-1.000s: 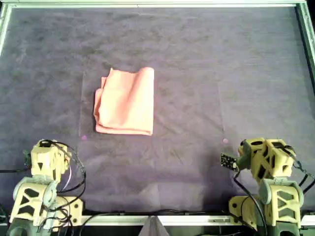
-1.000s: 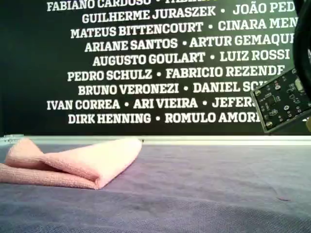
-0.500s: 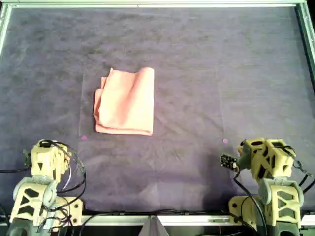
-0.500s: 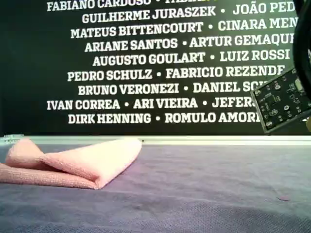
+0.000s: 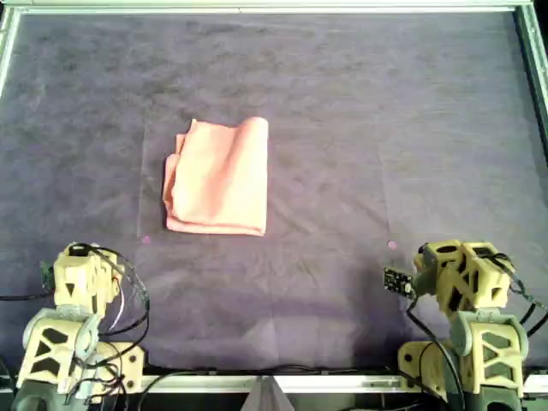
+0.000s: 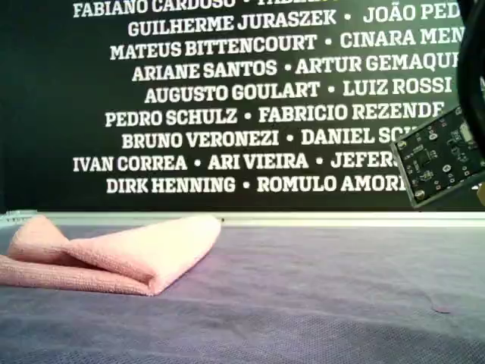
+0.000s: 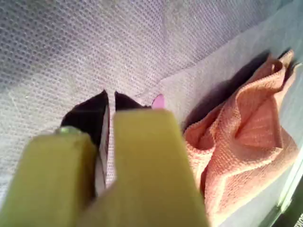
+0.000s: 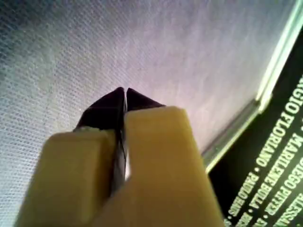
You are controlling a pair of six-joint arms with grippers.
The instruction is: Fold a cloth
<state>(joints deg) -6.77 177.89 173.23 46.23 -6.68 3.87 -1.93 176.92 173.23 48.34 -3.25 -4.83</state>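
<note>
Purple felt mat (image 5: 360, 154) covers the whole table under me, and it has a metal frame (image 5: 257, 7) on its far edge. Nearest to me, at the bottom of the overhead view, my two arms are folded back at their bases, one in each bottom corner. My left claw (image 7: 110, 97) is nearly closed, with a narrow gap and nothing between the dark tips; it hangs over the mat, and a small pink mark (image 7: 158, 100) on the mat lies just past the tips. My right claw (image 8: 125, 93) is closed and holds nothing, with only bare mat below it. A small circuit board (image 5: 396, 280) sticks out from the arm at the overhead view's right.

Further out lies the cloth (image 5: 219, 177), salmon-pink and already folded in layers, left of the middle in the overhead view. It is well apart from both claws. Its edge on the overhead view's left is bunched and uneven. In the exterior view the cloth (image 6: 114, 254) rests flat at the left, with a rounded fold.

Behind the table stands a black wall (image 6: 227, 98) with white names.
</note>
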